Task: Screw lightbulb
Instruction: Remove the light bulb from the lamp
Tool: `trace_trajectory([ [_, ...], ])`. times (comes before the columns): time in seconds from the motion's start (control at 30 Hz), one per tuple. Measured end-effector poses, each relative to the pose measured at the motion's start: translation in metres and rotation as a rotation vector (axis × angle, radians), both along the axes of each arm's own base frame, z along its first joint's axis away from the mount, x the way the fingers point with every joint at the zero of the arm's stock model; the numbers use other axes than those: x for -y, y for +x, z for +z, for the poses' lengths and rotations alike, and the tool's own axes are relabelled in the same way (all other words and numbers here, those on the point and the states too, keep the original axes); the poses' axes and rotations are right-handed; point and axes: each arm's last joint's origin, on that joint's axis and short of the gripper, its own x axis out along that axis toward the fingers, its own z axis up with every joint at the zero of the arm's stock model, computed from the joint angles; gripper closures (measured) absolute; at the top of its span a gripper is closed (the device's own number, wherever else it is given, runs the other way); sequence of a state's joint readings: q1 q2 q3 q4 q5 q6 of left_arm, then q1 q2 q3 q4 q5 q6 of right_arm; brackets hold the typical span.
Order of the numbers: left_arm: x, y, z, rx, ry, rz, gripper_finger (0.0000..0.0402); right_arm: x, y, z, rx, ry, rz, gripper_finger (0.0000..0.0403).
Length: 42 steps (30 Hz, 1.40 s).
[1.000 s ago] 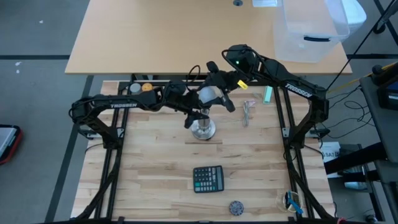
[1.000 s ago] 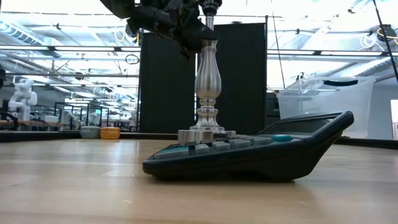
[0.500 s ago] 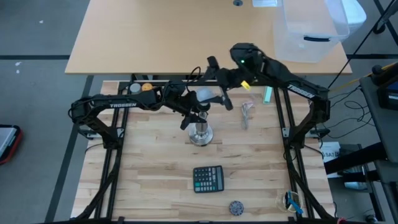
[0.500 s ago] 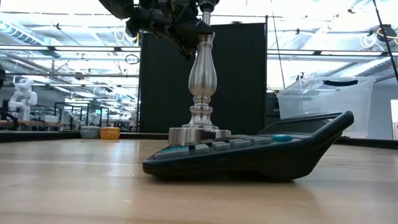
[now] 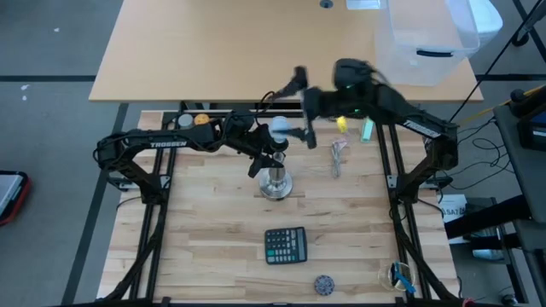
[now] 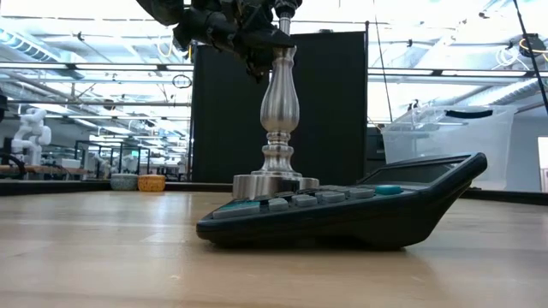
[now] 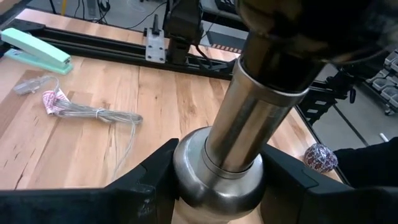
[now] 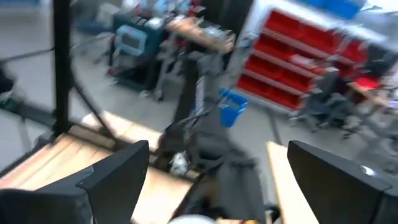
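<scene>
A wooden table (image 5: 213,222) carried the work. The left gripper (image 7: 217,180) pinched the metal stand (image 5: 275,181) by its neck, apparently to steady it while the lightbulb (image 5: 279,130) sat in the socket just above the fingers. That arm reached in low from the side. The right gripper (image 5: 300,107), spread wide and empty, hung just beyond the lightbulb, apart from it, its arm raised.

Bright, even overhead light fills the scene; rows of ceiling lamps glare white behind the polished silver metal stand (image 6: 279,111), which carries sharp highlights. The slanted black calculator (image 6: 342,211) before the stand is backlit, its face dark. The right wrist view is smeared by motion blur; beside the stand, the right arm blurs too.
</scene>
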<state>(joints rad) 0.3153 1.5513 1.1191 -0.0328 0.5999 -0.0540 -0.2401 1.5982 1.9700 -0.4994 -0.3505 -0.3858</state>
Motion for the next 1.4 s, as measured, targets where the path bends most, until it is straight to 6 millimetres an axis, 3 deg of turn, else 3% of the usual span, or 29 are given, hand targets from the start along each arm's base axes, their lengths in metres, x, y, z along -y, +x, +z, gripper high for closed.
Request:
trace_trajectory([
  [0.17, 0.0, 0.0, 0.0, -0.006, 0.007, 0.022, 0.0227, 0.006, -0.032, 0.026, 0.071, 0.096, -0.143, 0.0026],
  [0.3, -0.001, 0.001, 0.0, -0.011, 0.026, 0.064, 0.0227, 0.013, -0.052, 0.025, -0.003, 0.166, -0.215, 0.0026],
  [0.43, -0.003, 0.002, 0.001, 0.009, 0.05, 0.11, 0.0227, 0.017, -0.056, 0.016, -0.094, 0.254, -0.246, 0.0026],
  [0.6, -0.006, 0.004, 0.003, 0.028, 0.104, 0.21, 0.0227, 0.014, -0.046, 0.0, -0.217, 0.31, -0.237, 0.0025],
  [0.83, -0.01, 0.004, 0.003, 0.025, 0.135, 0.29, 0.0227, 0.004, -0.037, -0.007, -0.267, 0.359, -0.196, 0.0025],
  [1.07, -0.012, 0.004, 0.004, 0.017, 0.142, 0.362, 0.0227, 0.009, -0.027, -0.016, -0.281, 0.338, -0.394, 0.0025],
  [1.4, -0.014, 0.003, 0.004, 0.006, 0.157, 0.448, 0.0227, 0.018, 0.007, -0.04, -0.332, 0.391, -0.432, 0.0025],
])
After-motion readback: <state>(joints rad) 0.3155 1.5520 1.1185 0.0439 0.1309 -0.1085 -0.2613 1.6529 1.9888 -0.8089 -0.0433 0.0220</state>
